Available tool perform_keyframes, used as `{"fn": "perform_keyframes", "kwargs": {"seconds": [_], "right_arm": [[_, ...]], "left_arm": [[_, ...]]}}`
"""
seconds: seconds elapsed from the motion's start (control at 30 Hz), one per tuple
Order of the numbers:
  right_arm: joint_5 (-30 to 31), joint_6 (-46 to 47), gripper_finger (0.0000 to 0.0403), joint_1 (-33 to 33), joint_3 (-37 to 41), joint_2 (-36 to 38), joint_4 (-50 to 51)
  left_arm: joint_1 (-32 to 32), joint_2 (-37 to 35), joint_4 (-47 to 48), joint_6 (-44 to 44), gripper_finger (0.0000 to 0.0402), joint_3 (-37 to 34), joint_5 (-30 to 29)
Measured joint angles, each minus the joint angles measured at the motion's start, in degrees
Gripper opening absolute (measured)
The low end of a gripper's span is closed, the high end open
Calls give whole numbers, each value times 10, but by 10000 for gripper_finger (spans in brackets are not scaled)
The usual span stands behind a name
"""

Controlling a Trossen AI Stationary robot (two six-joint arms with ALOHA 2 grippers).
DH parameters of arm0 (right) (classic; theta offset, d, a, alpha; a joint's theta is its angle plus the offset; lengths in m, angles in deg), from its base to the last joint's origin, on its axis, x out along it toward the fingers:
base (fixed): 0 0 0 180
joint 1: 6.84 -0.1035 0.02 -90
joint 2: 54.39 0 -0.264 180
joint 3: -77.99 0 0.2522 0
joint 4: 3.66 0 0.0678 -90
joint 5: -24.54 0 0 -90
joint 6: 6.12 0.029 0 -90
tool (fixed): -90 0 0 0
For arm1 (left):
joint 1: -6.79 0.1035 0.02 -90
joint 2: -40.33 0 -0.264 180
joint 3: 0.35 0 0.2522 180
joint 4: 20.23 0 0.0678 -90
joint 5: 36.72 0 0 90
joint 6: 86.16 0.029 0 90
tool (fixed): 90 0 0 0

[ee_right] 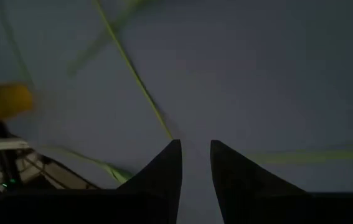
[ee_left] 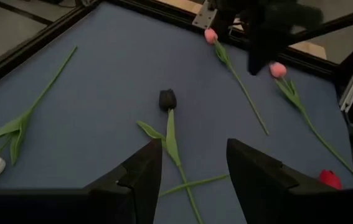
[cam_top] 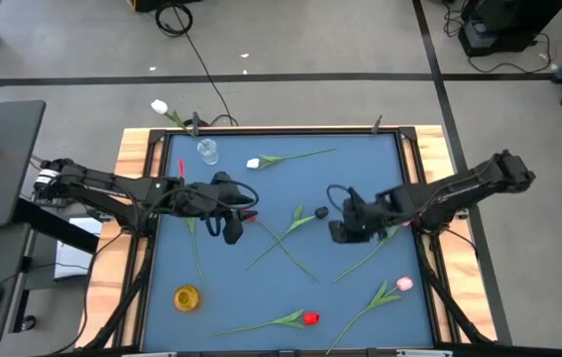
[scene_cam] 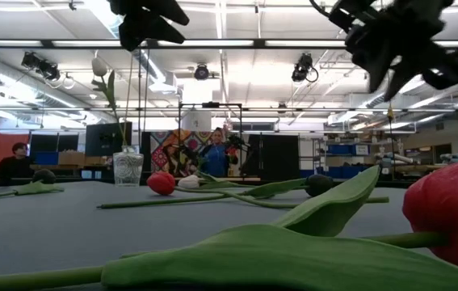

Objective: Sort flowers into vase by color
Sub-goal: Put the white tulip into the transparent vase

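— Nearest the low camera?
— Red tulip [scene_cam: 455,214], its leaf across the foreground.
— Grippers?
— Left gripper [ee_left: 192,171] hangs spread and empty over the mat's [cam_top: 261,297] left-centre, left of the black tulip [ee_left: 167,99]. Right gripper [ee_right: 195,165], right of centre, fingers narrowly parted, nothing between them.
— Flowers?
— Scattered flat; one white tulip [scene_cam: 99,66] stands in the glass vase [scene_cam: 128,168], far left.
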Motion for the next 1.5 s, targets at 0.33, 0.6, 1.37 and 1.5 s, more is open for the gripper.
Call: {"fn": "perform_keyframes", "kwargs": {"seconds": [0.33, 0.6, 1.37, 1.5], "right_arm": [[83, 238, 94, -127, 0, -62, -78], [74, 387, 98, -168, 0, -157, -163], [136, 394, 97, 47, -52, -289, -271], [141, 379, 97, 83, -51, -289, -272]], "left_arm": [[0, -13, 55, -4, 185, 0, 5], [-1, -56, 150, -20, 185, 0, 11], [-1, -75, 196, -55, 185, 0, 57], [-1, -75, 197, -58, 185, 0, 57]]}}
